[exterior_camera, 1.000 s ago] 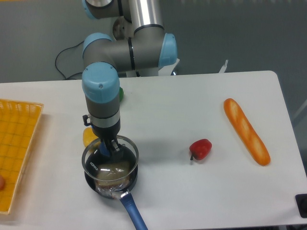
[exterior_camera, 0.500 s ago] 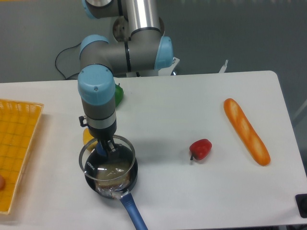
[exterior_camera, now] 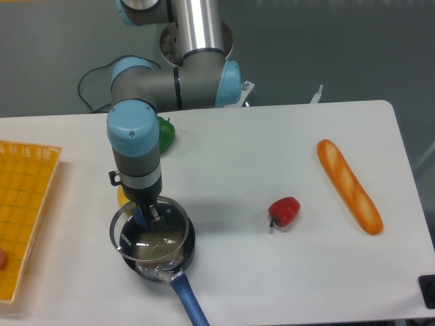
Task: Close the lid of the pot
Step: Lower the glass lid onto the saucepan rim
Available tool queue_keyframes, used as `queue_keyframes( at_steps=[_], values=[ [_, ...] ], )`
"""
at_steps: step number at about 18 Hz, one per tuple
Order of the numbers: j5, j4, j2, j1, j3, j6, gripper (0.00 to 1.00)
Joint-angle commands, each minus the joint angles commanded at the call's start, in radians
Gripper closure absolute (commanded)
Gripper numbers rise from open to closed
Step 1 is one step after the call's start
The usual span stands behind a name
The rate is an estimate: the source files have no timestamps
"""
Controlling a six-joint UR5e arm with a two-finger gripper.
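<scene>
Camera view, fixed, looking down on the white table (exterior_camera: 224,156). Arm comes in from the top and its wrist points straight down near the front left. The gripper (exterior_camera: 147,216) has its two fingers (exterior_camera: 153,211) pinched on the small blue knob at the centre of the lid (exterior_camera: 149,228), so it is gripping the lid.

The lid is a clear glass disc with a thin metal rim. It sits over the pot (exterior_camera: 160,250) but not squarely: its rim sticks out past the pot's edge on the left and back, and the pot's black rim shows uncovered on the right and front. I can't tell from this angle whether the lid is touching the pot or held just above it.

The pot is black and round, at the front left of the table, with its blue handle (exterior_camera: 189,305) running toward the front edge. Something pale lies inside, seen through the glass.

Other items:
- a yellow object (exterior_camera: 123,195) just behind the pot, mostly hidden by the wrist
- a green object (exterior_camera: 164,133) further back, partly behind the arm
- a yellow basket (exterior_camera: 20,204) at the left edge
- a red pepper (exterior_camera: 284,212) to the right of the pot, well apart
- a bread loaf (exterior_camera: 349,185) lying lengthwise far right
</scene>
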Motion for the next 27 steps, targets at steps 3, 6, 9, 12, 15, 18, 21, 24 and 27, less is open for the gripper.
queue_keyframes(
  at_steps=[3, 6, 9, 12, 15, 18, 21, 24, 27],
  values=[
    [0.002, 0.002, 0.0, 0.0, -0.002, 0.0, 0.54],
    [0.002, 0.002, -0.005, -0.006, -0.002, 0.0, 0.54],
    [0.002, 0.002, -0.008, -0.008, -0.002, -0.002, 0.54],
    [0.002, 0.003, -0.011, -0.009, -0.002, -0.002, 0.51],
    [0.003, 0.005, -0.015, -0.011, -0.003, -0.002, 0.51],
    [0.003, 0.012, -0.022, -0.023, -0.002, -0.002, 0.51],
    [0.003, 0.018, -0.028, -0.023, 0.0, -0.002, 0.51],
    [0.003, 0.018, -0.031, -0.025, -0.003, -0.002, 0.51],
    [0.005, 0.02, -0.035, -0.025, -0.002, 0.0, 0.51]
  ],
)
